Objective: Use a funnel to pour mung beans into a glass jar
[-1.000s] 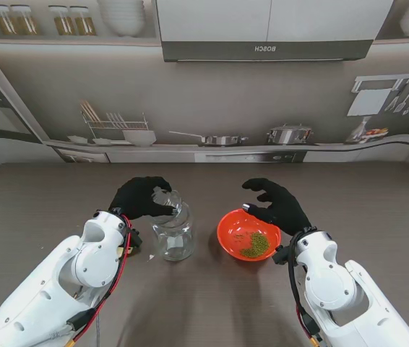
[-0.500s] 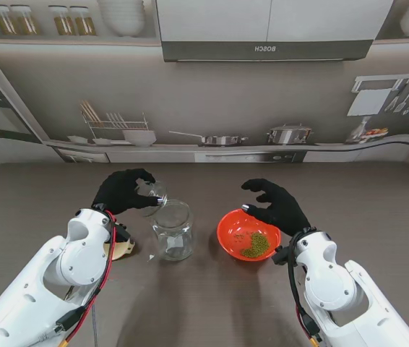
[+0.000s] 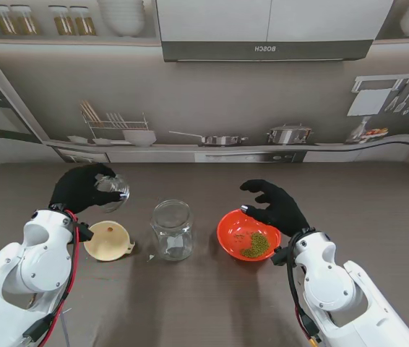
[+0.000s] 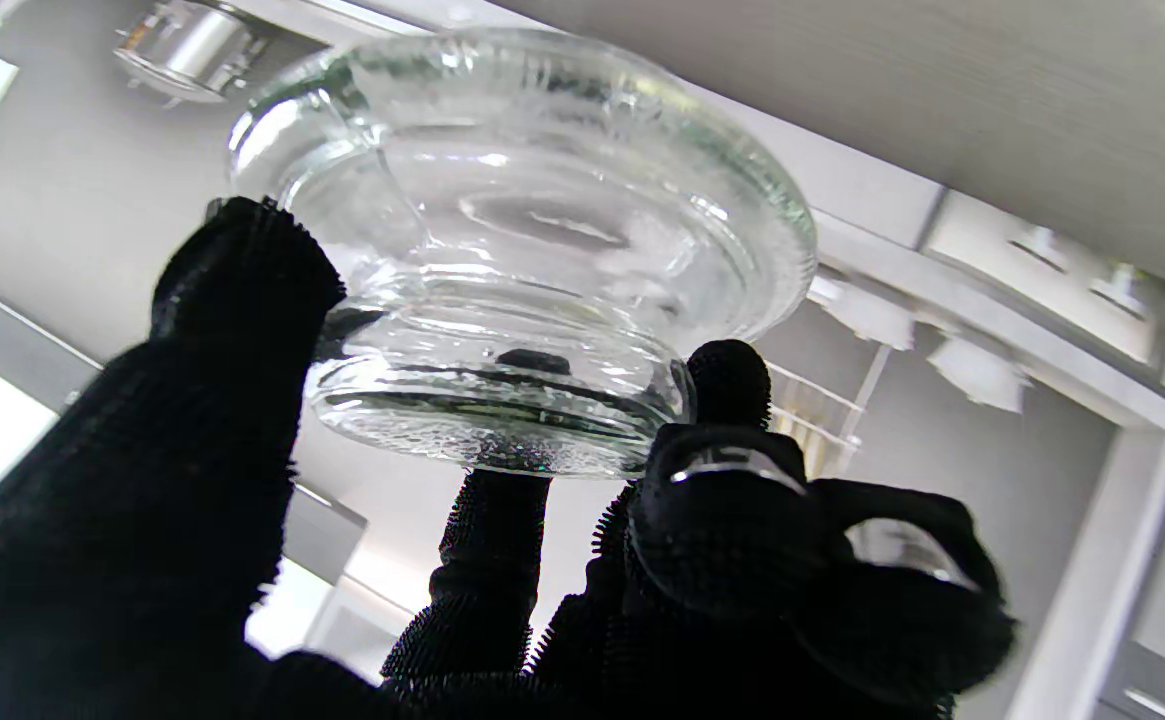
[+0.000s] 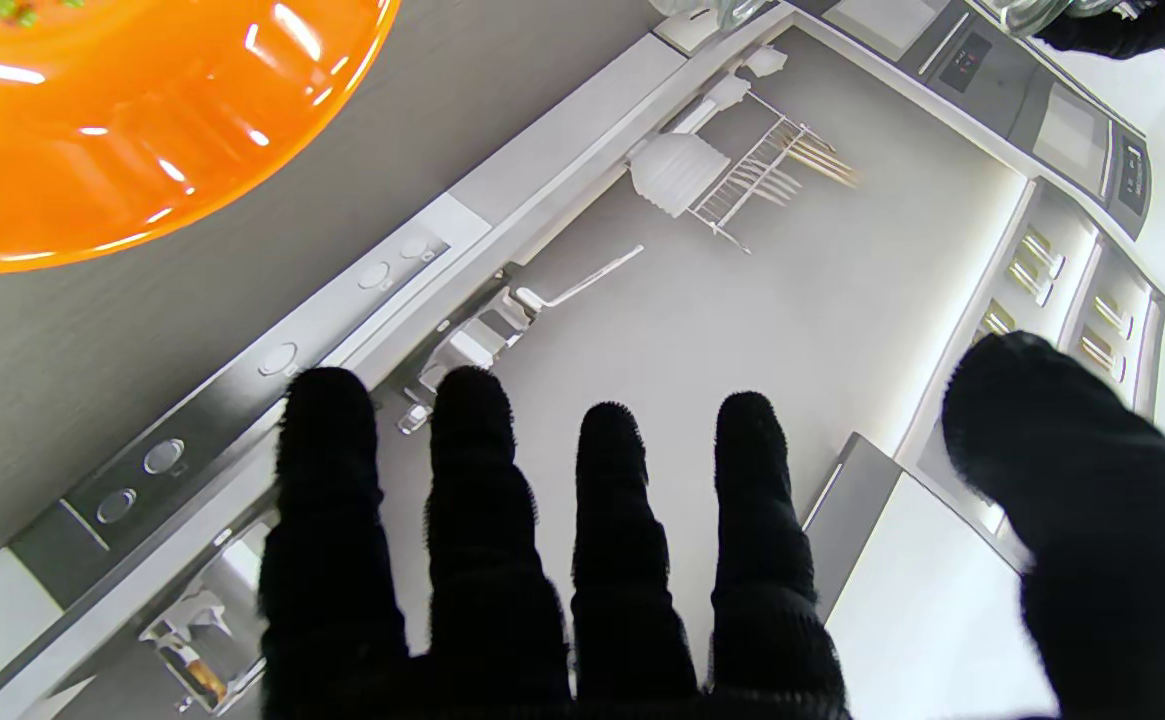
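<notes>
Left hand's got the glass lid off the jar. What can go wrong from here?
1. The glass lid is pinched only by fingertips of the left hand above the table; smooth glass may slip and drop.
2. The funnel lies just nearer to me than that hand; setting the lid down there could knock it.
3. The open right hand hovers by the orange bowl of mung beans; a clumsy grasp could spill them.

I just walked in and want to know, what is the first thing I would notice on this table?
The bright orange bowl with a little heap of green mung beans jumps out first, just in front of the right hand, whose fingers are spread. In the middle stands the open glass jar. To its left lies the cream funnel, and the left hand holds the glass lid up.
</notes>
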Action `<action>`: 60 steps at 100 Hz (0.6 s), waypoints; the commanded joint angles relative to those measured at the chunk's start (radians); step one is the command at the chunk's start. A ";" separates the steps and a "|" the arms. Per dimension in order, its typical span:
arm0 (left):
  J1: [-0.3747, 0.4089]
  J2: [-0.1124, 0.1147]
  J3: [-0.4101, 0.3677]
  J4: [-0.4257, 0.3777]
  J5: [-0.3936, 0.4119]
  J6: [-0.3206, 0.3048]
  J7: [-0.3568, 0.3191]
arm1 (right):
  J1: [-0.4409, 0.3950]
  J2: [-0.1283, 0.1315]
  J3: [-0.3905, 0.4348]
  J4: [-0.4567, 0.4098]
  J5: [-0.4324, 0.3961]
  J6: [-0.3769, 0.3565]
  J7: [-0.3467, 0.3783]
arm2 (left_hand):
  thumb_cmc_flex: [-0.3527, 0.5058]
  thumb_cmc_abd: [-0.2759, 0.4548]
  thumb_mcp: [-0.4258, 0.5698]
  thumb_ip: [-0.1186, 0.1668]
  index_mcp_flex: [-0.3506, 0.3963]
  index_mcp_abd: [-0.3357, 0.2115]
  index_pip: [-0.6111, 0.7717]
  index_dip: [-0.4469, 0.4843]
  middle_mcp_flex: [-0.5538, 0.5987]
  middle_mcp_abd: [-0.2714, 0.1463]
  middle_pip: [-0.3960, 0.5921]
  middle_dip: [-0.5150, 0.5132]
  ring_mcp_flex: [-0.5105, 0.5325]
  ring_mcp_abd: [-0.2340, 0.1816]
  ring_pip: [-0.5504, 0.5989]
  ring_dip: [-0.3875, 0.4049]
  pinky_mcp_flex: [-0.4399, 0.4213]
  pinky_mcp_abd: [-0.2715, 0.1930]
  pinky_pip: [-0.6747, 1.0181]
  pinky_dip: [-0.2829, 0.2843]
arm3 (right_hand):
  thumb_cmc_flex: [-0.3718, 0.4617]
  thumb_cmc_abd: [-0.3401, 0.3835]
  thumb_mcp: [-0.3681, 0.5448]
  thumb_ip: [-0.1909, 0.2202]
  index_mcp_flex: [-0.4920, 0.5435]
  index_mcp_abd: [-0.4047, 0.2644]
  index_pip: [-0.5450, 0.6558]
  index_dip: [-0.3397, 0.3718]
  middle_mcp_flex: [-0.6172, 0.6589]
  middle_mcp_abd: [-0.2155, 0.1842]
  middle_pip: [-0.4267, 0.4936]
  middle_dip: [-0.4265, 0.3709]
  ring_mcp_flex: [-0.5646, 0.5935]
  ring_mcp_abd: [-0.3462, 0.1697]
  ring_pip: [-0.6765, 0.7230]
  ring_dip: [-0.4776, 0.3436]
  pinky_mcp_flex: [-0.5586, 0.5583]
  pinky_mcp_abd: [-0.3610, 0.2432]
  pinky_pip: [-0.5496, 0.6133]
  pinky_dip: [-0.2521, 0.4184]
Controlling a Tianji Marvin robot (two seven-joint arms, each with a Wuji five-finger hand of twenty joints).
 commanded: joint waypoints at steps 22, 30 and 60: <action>0.113 0.013 -0.118 -0.045 0.052 0.017 -0.010 | -0.005 -0.002 -0.008 -0.003 -0.001 -0.005 0.017 | 0.317 0.086 0.258 0.074 0.175 -0.005 0.468 0.055 0.163 -0.196 0.107 0.029 -0.023 -0.120 -0.028 -0.002 0.023 -0.093 0.012 0.023 | -0.014 0.022 0.023 0.024 0.019 0.001 0.019 -0.003 -0.008 0.011 0.009 -0.005 0.005 -0.014 0.007 -0.013 -0.002 -0.019 0.008 0.001; 0.143 0.013 -0.143 -0.048 0.071 0.019 -0.004 | -0.005 -0.001 -0.009 -0.003 -0.001 -0.005 0.019 | 0.315 0.087 0.256 0.074 0.175 -0.004 0.467 0.055 0.163 -0.197 0.106 0.030 -0.023 -0.120 -0.028 -0.002 0.023 -0.092 0.011 0.024 | -0.015 0.023 0.024 0.024 0.019 0.001 0.018 -0.003 -0.009 0.011 0.009 -0.005 0.006 -0.015 0.007 -0.013 -0.002 -0.019 0.008 0.001; 0.221 0.010 -0.199 -0.027 0.114 0.035 0.027 | -0.004 -0.001 -0.014 -0.003 -0.002 -0.005 0.021 | 0.316 0.089 0.255 0.075 0.175 -0.005 0.466 0.056 0.163 -0.195 0.107 0.031 -0.023 -0.118 -0.028 -0.001 0.022 -0.090 0.010 0.025 | -0.015 0.024 0.024 0.024 0.018 -0.001 0.019 -0.003 -0.009 0.013 0.010 -0.005 0.005 -0.015 0.007 -0.013 -0.002 -0.020 0.009 0.001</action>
